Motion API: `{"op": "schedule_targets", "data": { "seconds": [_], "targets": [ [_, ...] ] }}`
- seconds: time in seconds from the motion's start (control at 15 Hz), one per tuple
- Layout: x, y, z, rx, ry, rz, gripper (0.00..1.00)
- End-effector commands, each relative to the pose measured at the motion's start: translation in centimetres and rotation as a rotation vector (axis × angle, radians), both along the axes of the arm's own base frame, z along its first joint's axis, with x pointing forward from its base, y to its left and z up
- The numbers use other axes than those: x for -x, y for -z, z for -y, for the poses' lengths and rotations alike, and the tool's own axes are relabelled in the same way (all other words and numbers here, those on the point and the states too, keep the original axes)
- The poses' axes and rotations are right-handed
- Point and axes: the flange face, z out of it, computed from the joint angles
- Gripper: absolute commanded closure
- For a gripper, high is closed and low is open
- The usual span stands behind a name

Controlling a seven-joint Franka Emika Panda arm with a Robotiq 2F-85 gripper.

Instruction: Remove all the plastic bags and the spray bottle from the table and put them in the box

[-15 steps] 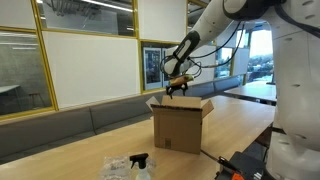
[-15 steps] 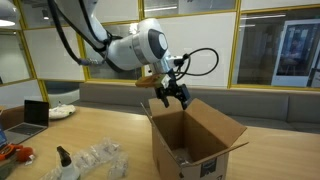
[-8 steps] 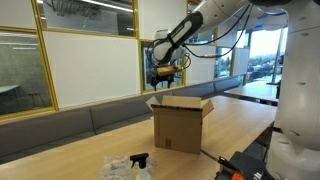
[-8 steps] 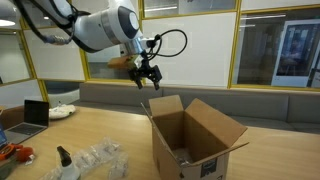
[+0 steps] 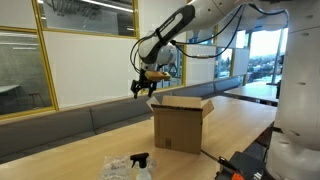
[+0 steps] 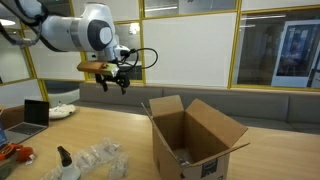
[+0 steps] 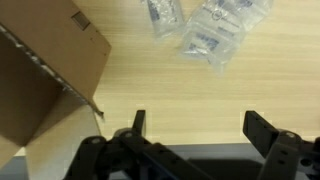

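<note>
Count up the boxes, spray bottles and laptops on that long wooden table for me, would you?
Brown corrugated cardboard box, flaps open: 1
Small pale translucent spray bottle, black trigger head: 1
Open laptop, dark screen: 1
Total: 3
Clear thin plastic bags lie heaped beside the bottle, too jumbled to count.

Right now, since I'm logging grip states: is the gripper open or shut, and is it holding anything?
Gripper: open, fingers spread wide, holding nothing.
</note>
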Motion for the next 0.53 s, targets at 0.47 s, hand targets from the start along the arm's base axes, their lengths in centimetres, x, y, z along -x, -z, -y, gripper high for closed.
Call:
{"op": "schedule_targets", "data": {
  "seconds": [0.47],
  "targets": [
    [0.2,14.3,-4.4,-0.135,-0.464,-0.144,0.00]
  ]
}}
